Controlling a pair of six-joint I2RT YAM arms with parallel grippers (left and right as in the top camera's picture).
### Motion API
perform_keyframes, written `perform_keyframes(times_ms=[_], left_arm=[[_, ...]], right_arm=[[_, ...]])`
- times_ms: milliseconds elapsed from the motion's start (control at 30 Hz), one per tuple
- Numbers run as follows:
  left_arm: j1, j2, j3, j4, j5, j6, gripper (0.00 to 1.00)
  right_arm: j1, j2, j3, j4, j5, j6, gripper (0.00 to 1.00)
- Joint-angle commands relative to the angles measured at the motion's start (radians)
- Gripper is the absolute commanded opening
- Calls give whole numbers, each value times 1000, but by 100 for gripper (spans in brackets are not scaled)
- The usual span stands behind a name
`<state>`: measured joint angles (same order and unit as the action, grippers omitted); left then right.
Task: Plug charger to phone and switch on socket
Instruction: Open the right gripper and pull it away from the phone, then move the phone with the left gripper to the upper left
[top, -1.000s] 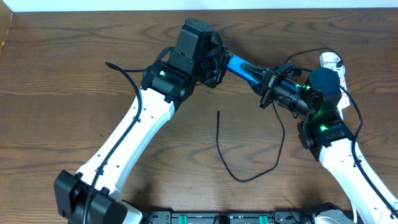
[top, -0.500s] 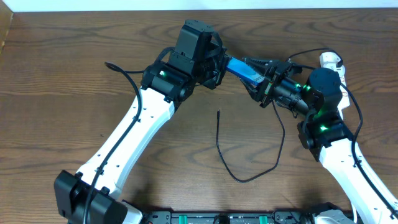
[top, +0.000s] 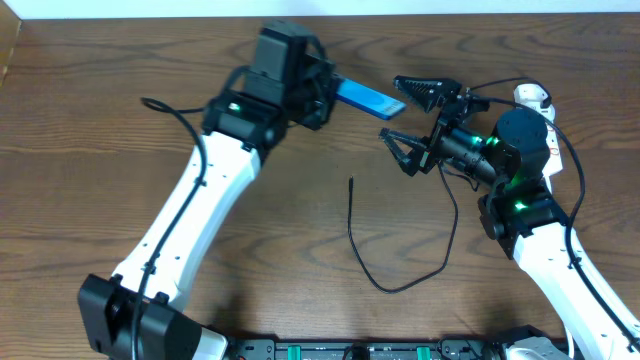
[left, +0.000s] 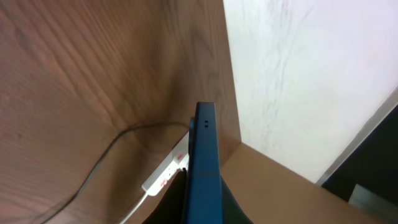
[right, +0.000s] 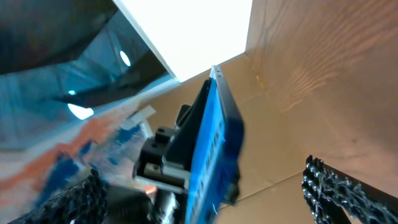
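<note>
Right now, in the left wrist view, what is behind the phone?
The socket, white with red marks, lies on the table behind the phone; one end is covered by the phone's edge.

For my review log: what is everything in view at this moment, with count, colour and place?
phone: one, bright blue, top centre, held at one end.
charger: one, thin black cable, looped on the table's middle, plug tip lying free.
socket: one, white power strip, far right, partly hidden behind the right arm.
table: one, brown wood, under everything.
left gripper: one, black, jaws shut on the phone.
right gripper: one, black, jaws wide open, near the phone's free end, not touching.
</note>
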<state>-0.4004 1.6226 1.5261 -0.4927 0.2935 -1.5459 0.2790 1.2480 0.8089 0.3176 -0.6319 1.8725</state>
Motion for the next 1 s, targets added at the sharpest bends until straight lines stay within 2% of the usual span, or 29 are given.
perform_keyframes(times_ms=[0, 133, 267, 400, 533, 733, 867, 967], left_arm=[[76, -22, 5, 4, 168, 88, 7], [141, -22, 5, -3, 325, 179, 7], [202, -22, 5, -54, 451, 357, 7], [258, -22, 5, -191, 455, 414, 7], [300, -22, 5, -290, 459, 445, 7], [324, -22, 5, -307, 549, 607, 7], [323, -22, 5, -307, 668, 765, 7], [327, -22, 5, -311, 714, 983, 7]], right_arm=[[1, -6, 14, -19, 6, -240, 99], [1, -6, 14, -58, 3, -371, 99], [2, -6, 14, -87, -54, -557, 99], [3, -6, 14, -127, -124, -777, 99], [3, -6, 14, -292, -90, -887, 99], [3, -6, 14, -453, -5, -1001, 99], [3, -6, 14, -517, 26, -1083, 99], [4, -6, 14, -569, 77, -1162, 95]])
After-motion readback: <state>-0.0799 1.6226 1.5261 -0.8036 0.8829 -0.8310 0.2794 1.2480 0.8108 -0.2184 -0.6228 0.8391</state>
